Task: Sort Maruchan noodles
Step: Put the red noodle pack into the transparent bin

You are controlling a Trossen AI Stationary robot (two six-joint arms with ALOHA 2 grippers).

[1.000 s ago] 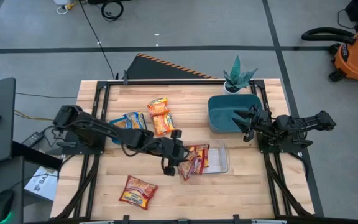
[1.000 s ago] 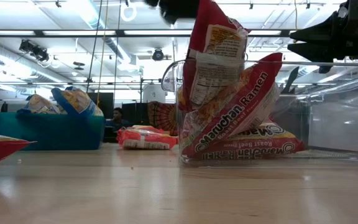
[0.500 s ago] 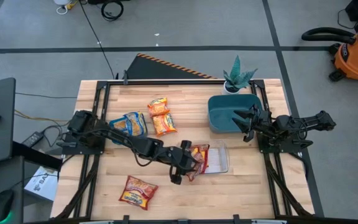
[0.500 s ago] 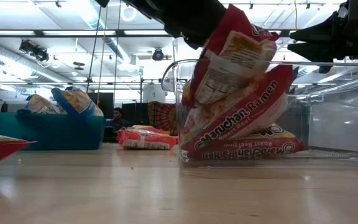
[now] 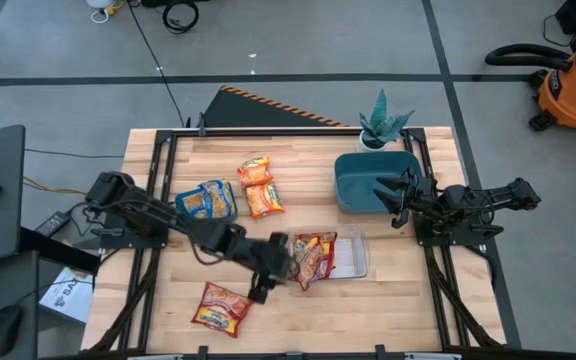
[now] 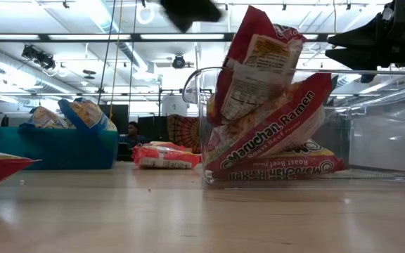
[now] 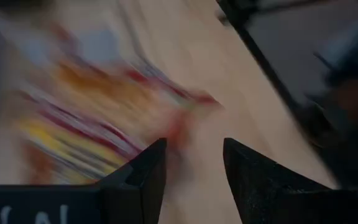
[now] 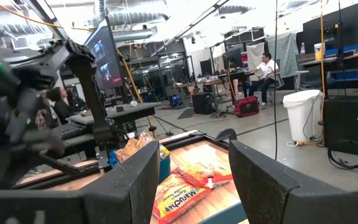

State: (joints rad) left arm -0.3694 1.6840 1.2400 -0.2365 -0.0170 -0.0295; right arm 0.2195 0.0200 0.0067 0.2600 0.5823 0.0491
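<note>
Three red-trimmed Maruchan packets sit in a clear tray. In the low view one lies flat, one leans across it, and one stands tilted on top. My left gripper hovers just left of the tray, open and touching nothing; its wrist view shows a blurred packet on the left. Another red packet lies flat near the table's near edge. Two orange packets lie mid-table. Blue-trimmed packets fill a blue bin. My right gripper waits open over the teal bin.
A small potted plant stands at the far edge behind the teal bin. Bare wood lies between the clear tray and the near edge. People and desks show in the room beyond the table.
My left gripper carried a red packet over the clear tray's left wall, tipped it in, and let go. The gripper then drew back toward the table's left and near edge. The packet now stands tilted on the two others in the tray.
</note>
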